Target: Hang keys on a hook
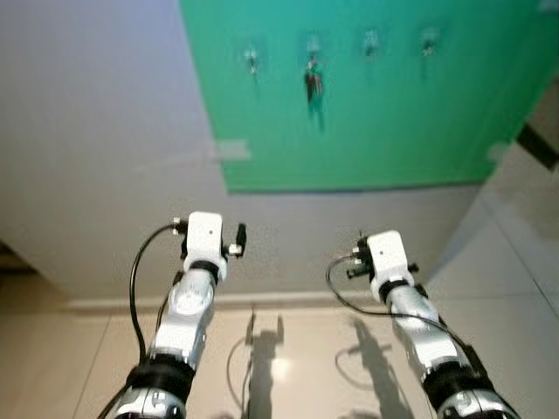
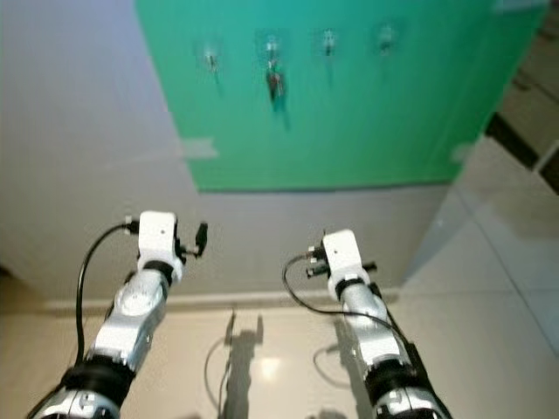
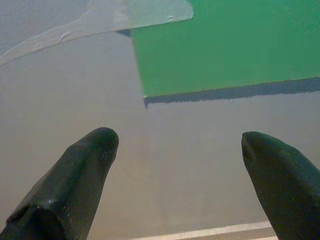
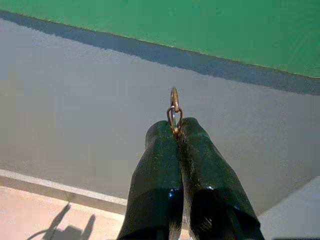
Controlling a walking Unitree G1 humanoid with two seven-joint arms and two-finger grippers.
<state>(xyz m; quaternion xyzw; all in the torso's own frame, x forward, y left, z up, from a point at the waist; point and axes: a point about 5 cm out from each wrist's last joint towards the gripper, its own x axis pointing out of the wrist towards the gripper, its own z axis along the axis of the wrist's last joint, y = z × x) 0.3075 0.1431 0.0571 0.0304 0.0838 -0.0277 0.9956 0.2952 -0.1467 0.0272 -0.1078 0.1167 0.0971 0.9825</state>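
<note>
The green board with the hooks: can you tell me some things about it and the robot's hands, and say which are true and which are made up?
1. The green board has four hooks. True.
2. Every hook is bare. False: keys already hang on the second hook from the left.
3. The right gripper is pinched shut on a key ring. True.
4. The left gripper is shut too. False: its fingers are spread apart, holding nothing.
5. The right gripper is touching the board. False: it points at the grey wall below it.
</note>
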